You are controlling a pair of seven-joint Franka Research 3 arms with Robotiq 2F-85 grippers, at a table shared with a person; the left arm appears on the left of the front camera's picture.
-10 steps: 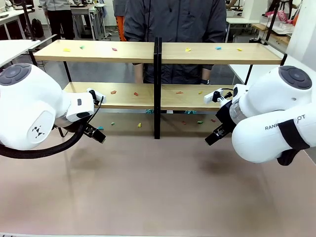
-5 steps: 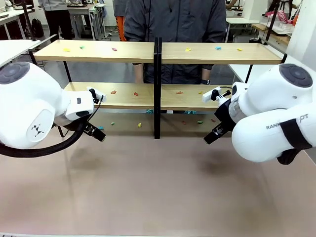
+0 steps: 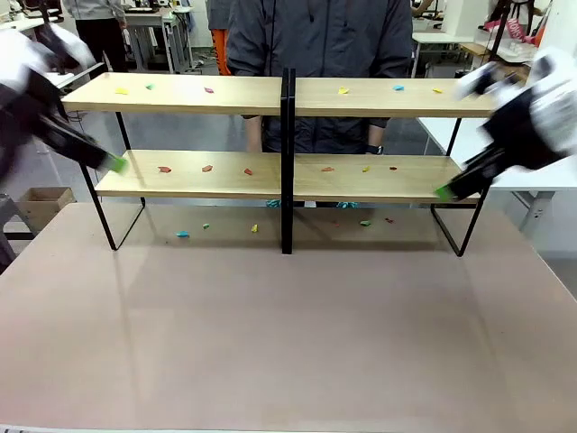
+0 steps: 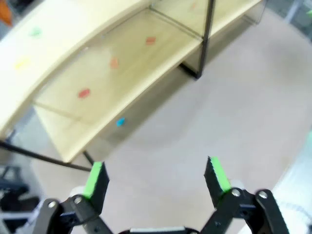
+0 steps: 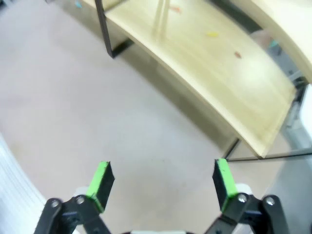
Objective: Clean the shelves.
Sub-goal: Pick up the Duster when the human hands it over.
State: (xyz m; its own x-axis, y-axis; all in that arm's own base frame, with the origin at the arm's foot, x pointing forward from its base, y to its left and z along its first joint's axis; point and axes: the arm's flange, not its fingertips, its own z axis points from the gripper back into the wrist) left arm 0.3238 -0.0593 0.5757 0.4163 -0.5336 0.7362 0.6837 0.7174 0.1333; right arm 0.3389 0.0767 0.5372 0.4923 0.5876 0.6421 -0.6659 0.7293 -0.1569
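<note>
The shelves [image 3: 216, 185] stand across the far half of the table, two light wooden boards in a black frame with a central divider [image 3: 288, 162]. Small coloured scraps [image 3: 164, 169] lie scattered on both boards and on the table under the rack. My left gripper [image 3: 113, 162] is motion-blurred at the left end of the lower board. In the left wrist view it [image 4: 156, 178] is open and holds nothing, with the shelves [image 4: 122, 73] ahead. My right gripper [image 3: 446, 189], also blurred, is at the lower board's right end. Its wrist view shows it [image 5: 162, 180] open and holding nothing.
A person in a dark grey jacket [image 3: 315, 45] stands right behind the rack. More scraps, such as a blue one [image 3: 182, 234], lie on the beige tabletop [image 3: 288, 334] under the lower board. White tables [image 3: 532, 176] stand off to the right.
Both arms have swung fast up and outward from in front of the lower board to the rack's two ends, and they now show blurred. Both grippers stay open.
</note>
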